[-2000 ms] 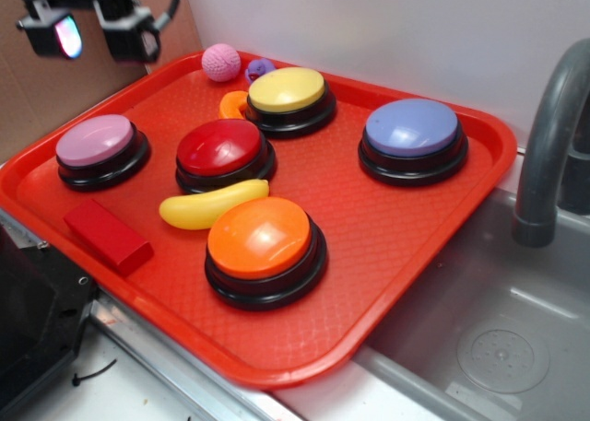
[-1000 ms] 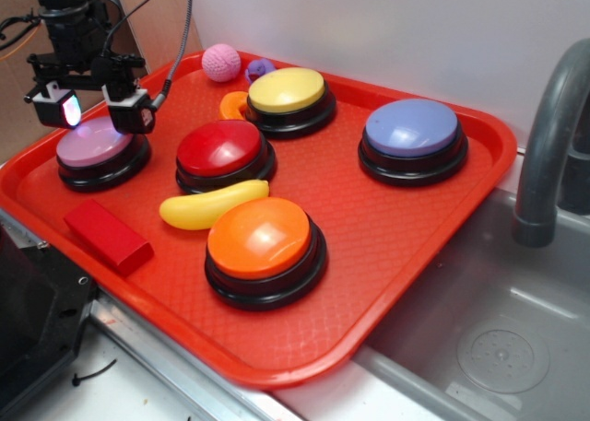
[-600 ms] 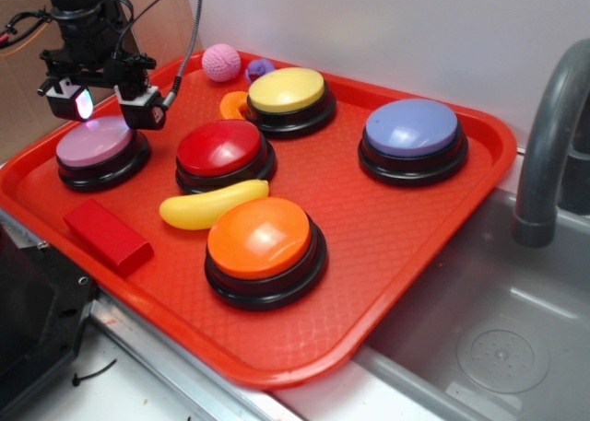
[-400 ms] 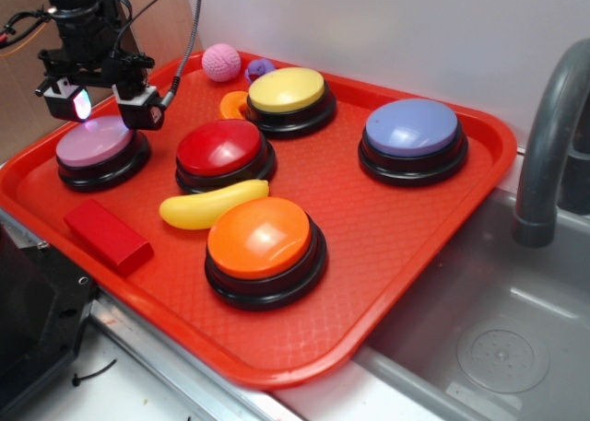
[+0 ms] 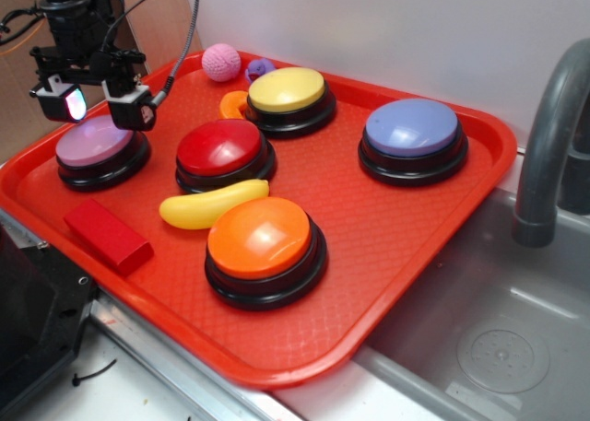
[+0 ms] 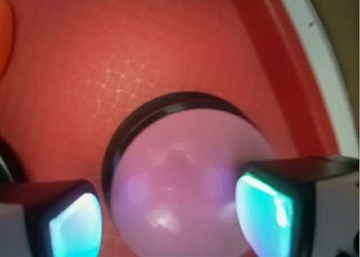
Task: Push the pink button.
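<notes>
Pink button (image 5: 94, 140), mauve dome on black base, sat at the left end of the red tray (image 5: 387, 246), left of the red button (image 5: 221, 147). Claw (image 5: 95, 100) hung just above the pink button, spread wide and gripping nothing, its two glowing fingertips (image 6: 270, 212) straddling the dome; contact could not be told. Beyond the red button stood the yellow button (image 5: 288, 89), with the periwinkle button (image 5: 412, 128) to its right. In front of the red button lay a yellow banana (image 5: 212, 204), then the orange button (image 5: 262, 238). A red block (image 5: 106, 234) lay in front of the pink button.
</notes>
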`<control>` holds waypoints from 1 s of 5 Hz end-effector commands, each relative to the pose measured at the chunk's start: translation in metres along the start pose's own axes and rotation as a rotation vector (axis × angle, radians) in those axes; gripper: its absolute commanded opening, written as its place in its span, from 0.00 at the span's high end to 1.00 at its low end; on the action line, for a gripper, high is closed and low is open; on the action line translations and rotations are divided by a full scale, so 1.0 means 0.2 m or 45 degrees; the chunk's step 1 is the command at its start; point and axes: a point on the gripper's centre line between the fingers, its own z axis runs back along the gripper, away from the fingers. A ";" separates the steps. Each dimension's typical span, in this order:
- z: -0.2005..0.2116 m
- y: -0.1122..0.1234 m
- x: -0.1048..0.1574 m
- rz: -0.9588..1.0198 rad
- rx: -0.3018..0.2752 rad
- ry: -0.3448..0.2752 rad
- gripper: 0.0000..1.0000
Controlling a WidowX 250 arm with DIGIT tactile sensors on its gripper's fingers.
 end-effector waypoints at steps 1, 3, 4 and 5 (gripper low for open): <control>0.16 0.04 0.07 -0.009 -0.042 -0.070 0.00; 0.26 0.05 0.05 -0.003 -0.028 -0.105 0.00; 0.29 0.04 0.04 -0.012 -0.001 -0.088 0.00; 0.33 0.04 0.03 -0.008 -0.006 -0.094 0.00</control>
